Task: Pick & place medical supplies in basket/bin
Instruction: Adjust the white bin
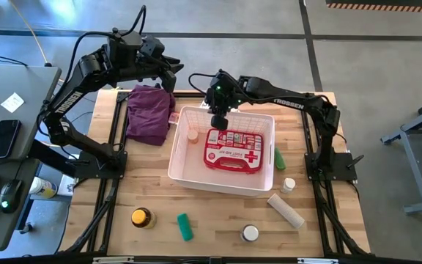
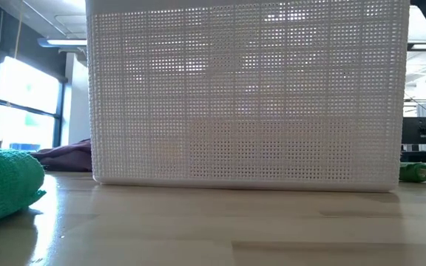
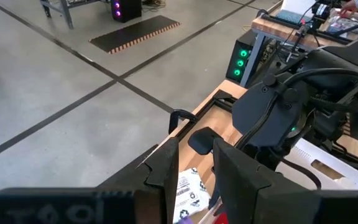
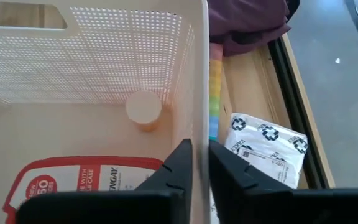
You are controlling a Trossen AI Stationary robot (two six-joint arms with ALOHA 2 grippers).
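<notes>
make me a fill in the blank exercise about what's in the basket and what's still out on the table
1. The red first-aid pouch lies ____ the white basket.
2. The cloth beside the basket is ____ in colour.
3. The right gripper has its fingers on either side of the basket's ____.
4. The beige roll lies on the ____, outside the basket.

Missing words: inside; purple; wall; table

So the first-aid pouch (image 1: 232, 149) and a small bottle (image 1: 193, 136) sit inside the basket (image 1: 184, 177). The cloth (image 1: 149, 113) lies just left of it, and the roll (image 1: 286, 210) sits out front on the counter (image 1: 211, 220).
</notes>
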